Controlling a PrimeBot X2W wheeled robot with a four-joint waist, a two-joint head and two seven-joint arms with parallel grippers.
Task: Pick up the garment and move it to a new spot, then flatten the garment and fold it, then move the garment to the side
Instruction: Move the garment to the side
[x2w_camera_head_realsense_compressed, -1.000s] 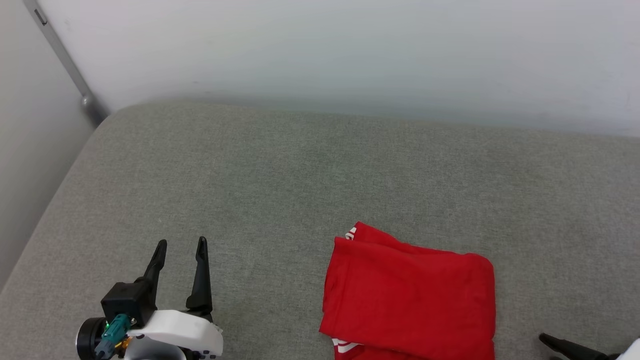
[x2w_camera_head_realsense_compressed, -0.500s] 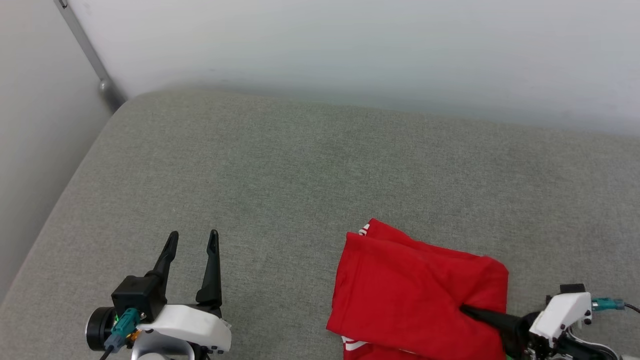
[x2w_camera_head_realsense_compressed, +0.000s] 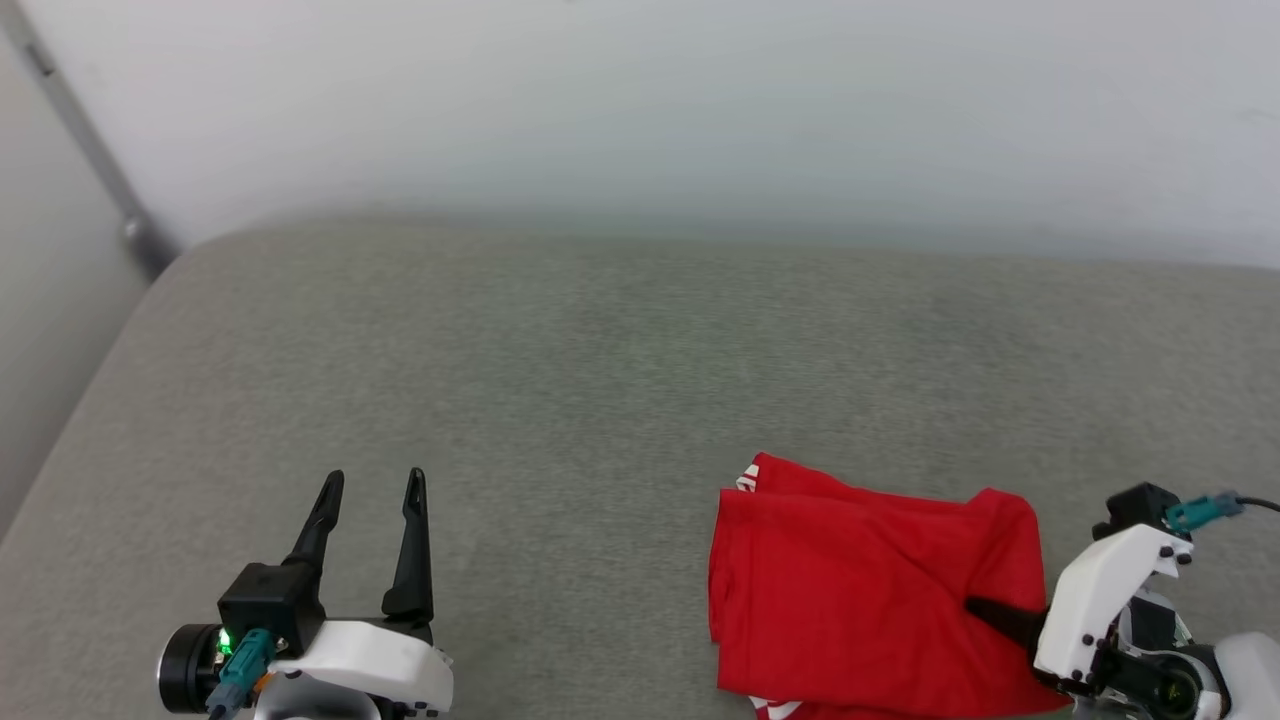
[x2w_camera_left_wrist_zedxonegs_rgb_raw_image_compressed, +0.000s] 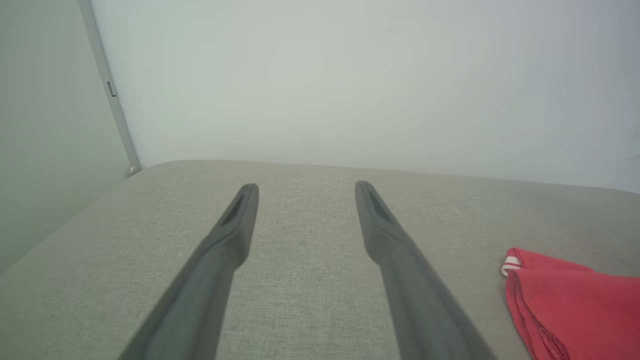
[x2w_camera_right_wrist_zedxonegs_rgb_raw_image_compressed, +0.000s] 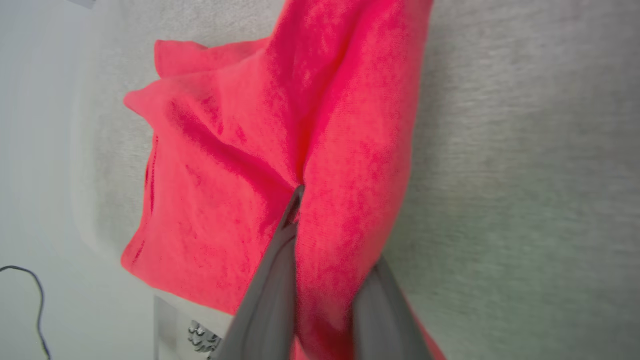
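A broad padded surface (x2w_camera_head_realsense_compressed: 560, 380) covered in grey-green woven fabric filled the lower part of the head view, its far edge and left corner rounded. Behind it stood a plain white wall (x2w_camera_head_realsense_compressed: 640, 100), meeting the padding along a soft shadowed line. At the left a second, greyer wall (x2w_camera_head_realsense_compressed: 40, 330) ran beside the padding. A thin grey metal strip (x2w_camera_head_realsense_compressed: 85, 140) slanted down the corner where the two walls met and ended in a small rounded foot just beside the padding's corner; it bore a small dark fitting partway up. In the right wrist view a thin dark cable (x2w_camera_right_wrist_zedxonegs_rgb_raw_image_compressed: 41, 305) curved across the pale background beyond the padding's edge.
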